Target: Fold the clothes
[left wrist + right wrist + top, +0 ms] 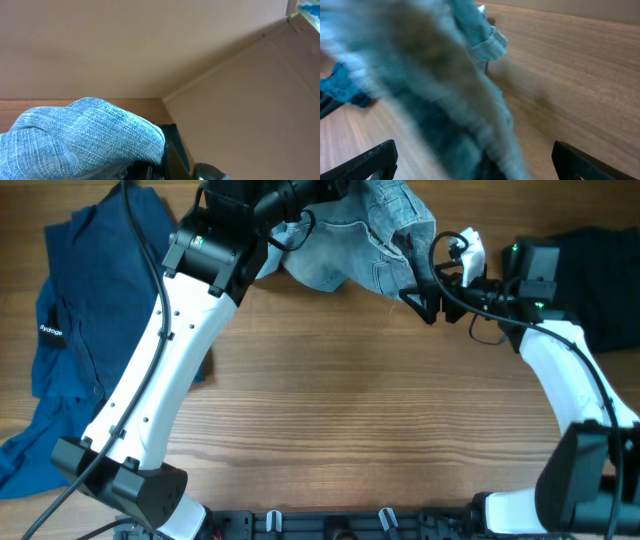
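The light blue denim shorts (345, 250) hang bunched at the table's far middle, lifted off the wood. My left gripper (292, 215) is shut on their left part; in the left wrist view the denim (85, 135) bulges over the closed jaws (167, 167). My right gripper (420, 298) sits at the shorts' right lower edge. In the right wrist view its fingers (477, 167) are spread wide, with blurred denim (435, 85) hanging between them and a cuffed hem (487, 45) beyond.
Dark navy garments (90, 320) lie heaped at the left of the wooden table (350, 410). A black garment (600, 280) lies at the far right. A brown cardboard wall (240, 100) stands behind the table.
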`<action>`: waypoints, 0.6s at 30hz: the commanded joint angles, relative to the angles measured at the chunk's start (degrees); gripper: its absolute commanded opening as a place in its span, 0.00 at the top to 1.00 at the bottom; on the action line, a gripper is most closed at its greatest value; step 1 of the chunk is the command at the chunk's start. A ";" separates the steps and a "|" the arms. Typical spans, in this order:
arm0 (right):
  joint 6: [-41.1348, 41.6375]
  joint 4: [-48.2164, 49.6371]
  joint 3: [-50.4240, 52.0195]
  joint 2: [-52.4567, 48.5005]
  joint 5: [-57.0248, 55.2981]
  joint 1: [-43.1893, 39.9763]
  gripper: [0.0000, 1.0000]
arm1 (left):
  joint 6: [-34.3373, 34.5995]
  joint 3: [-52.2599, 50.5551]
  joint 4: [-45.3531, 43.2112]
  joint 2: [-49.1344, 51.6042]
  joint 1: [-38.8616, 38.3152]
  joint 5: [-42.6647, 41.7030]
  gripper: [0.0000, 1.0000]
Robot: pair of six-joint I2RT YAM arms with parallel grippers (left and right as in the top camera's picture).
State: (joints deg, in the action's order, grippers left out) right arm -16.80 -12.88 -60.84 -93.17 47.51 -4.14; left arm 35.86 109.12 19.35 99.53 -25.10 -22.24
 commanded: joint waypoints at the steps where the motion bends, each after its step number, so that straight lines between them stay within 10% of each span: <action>1: 1.49 3.80 0.48 -3.23 -0.48 0.11 0.00 | -0.90 1.57 -0.81 -3.17 0.37 -3.28 0.96; 3: 3.65 5.44 0.48 -4.07 -0.48 0.11 0.16 | -0.90 1.57 -0.57 -3.21 0.37 -3.30 0.96; 5: 6.51 5.88 0.48 -4.15 -0.50 0.11 0.88 | -0.90 1.57 -0.17 -3.21 0.42 -3.28 0.96; 6: 8.50 6.49 0.48 -4.11 -0.50 0.11 0.96 | -0.90 1.57 0.04 -3.21 0.52 -3.26 0.96; 18: 21.97 0.87 -2.95 20.61 -3.08 0.11 0.96 | -0.92 1.57 1.51 -10.25 8.85 -3.65 0.96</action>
State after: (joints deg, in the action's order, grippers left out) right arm 2.42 -9.89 -60.51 -83.24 45.93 -4.14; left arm 35.88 109.12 21.58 96.20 -18.90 -24.82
